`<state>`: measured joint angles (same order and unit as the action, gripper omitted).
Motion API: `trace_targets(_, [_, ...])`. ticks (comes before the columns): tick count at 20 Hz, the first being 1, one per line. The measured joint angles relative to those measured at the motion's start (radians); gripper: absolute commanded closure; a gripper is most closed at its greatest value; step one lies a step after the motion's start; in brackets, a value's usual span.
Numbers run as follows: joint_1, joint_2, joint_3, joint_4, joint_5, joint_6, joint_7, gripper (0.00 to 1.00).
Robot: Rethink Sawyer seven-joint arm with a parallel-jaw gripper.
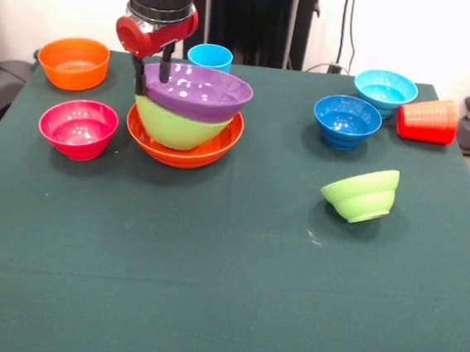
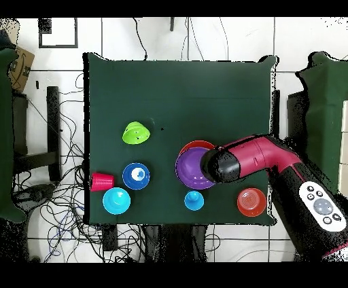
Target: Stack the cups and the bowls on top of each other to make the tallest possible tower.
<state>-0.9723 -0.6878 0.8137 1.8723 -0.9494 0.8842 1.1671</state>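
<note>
The gripper (image 1: pixel 152 75) pinches the purple bowl's (image 1: pixel 200 91) rim, tilted over the lime green bowl (image 1: pixel 173 125); I'd level it before letting go, near the table's (image 1: pixel 224 291) back edge.

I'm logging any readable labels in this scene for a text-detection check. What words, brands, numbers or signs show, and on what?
No text can be read in either view.
The bowls and cups: plain, no print.
Green table: no marks.
Robot arm: a panel of round buttons near its base, their symbols too small to read.
Cardboard box at the overhead view's left edge: a dark printed mark, too small to make out.
</note>
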Motion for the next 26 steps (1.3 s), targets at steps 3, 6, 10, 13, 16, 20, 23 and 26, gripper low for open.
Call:
trace_targets(3, [0.001, 0.000, -0.004, -0.001, 0.000, 0.000, 0.000, 0.00])
trace_targets(6, [0.003, 0.000, -0.011, -0.002, 0.000, 0.000, 0.000, 0.00])
trace_targets(10, [0.007, 0.000, -0.018, -0.006, 0.000, 0.000, 0.000, 0.00])
trace_targets(13, [0.008, 0.001, -0.018, -0.009, 0.000, 0.000, 0.000, 0.00])
trace_targets(16, [0.004, 0.000, -0.014, -0.010, 0.002, 0.000, 0.000, 0.00])
trace_targets(20, [-0.031, -0.019, 0.012, 0.000, 0.040, 0.000, -0.001, 0.00])
trace_targets(23, [-0.080, -0.056, 0.045, 0.014, 0.096, 0.002, -0.007, 0.00])
trace_targets(26, [-0.151, -0.120, 0.093, 0.031, 0.171, 0.020, -0.025, 0.00])
